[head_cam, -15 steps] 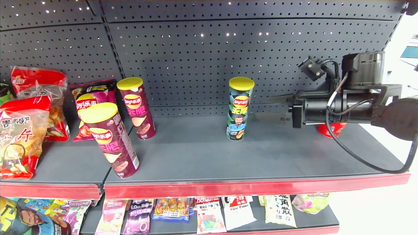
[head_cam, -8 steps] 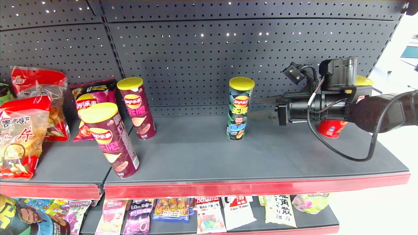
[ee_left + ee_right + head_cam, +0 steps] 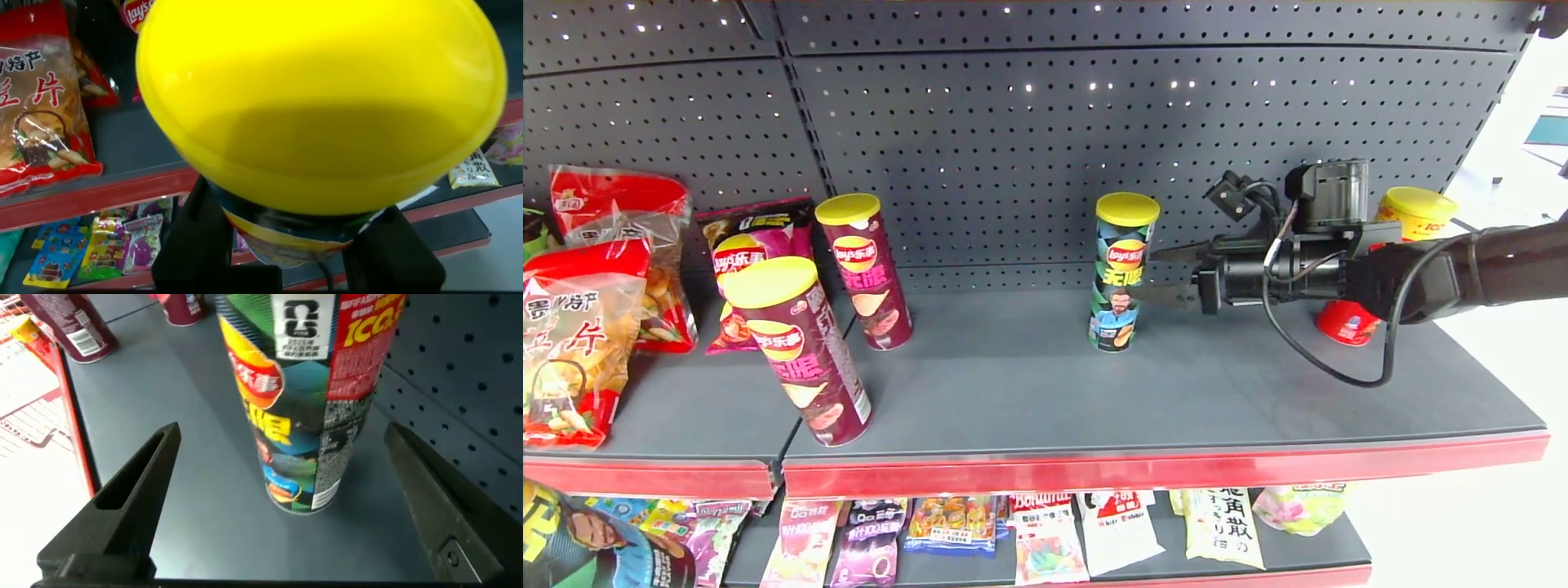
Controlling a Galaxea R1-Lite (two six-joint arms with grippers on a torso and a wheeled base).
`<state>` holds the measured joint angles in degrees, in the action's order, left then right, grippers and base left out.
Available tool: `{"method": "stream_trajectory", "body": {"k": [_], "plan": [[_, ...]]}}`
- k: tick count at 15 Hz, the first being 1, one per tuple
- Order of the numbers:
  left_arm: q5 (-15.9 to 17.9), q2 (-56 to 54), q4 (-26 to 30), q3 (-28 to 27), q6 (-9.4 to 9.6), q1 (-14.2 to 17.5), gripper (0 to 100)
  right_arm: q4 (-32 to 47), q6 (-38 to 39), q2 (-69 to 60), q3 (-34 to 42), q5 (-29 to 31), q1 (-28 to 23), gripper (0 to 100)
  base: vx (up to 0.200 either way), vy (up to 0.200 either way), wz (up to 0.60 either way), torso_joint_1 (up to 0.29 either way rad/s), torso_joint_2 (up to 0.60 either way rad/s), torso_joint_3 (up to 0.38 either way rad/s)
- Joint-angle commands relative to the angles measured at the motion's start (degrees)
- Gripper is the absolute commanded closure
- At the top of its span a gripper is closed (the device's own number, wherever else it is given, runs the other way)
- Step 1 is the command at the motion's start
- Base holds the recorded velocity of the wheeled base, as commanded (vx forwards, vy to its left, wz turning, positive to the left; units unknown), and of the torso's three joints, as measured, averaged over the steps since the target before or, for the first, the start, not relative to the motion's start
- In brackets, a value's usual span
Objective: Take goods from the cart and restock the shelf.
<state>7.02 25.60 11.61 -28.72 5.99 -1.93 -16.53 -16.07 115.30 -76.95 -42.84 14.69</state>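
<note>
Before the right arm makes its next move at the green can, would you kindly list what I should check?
1. Right gripper open: ok.
2. Green can upright on the shelf: ok.
3. Can centred between the fingers: ok, by the right wrist view.
4. Fingers far enough along the can: not ok, tips just reach its side.
5. Right arm apart from the red can behind it: cannot tell.
6. Left gripper holds its yellow-lidded can: ok.

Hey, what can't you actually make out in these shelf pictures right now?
Red can, head view: middle hidden by the right arm.
Yellow-lidded can, left wrist view: its own lid hides most of it.
Green can, right wrist view: top cut off by the edge.
</note>
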Motion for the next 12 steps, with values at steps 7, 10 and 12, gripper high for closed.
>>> {"method": "stream_trajectory", "body": {"k": [7,10,12], "plan": [[-0.17,0.68,0.00,-0.19,-0.01,-0.01,100,0.45,0.42,5.29,-7.96,-0.76,2.19,0,0.000,0.000,0.00,0.000,0.00,0.000],[-0.17,0.50,0.00,-0.28,-0.01,-0.01,100,0.45,0.42,6.69,-9.19,-0.40,3.06,0,0.000,0.000,0.00,0.000,0.00,0.000],[-0.17,0.42,0.00,-0.28,-0.01,-0.01,100,0.45,0.33,6.87,-9.27,-0.32,3.24,0,0.000,0.000,0.00,0.000,0.00,0.000]]}}
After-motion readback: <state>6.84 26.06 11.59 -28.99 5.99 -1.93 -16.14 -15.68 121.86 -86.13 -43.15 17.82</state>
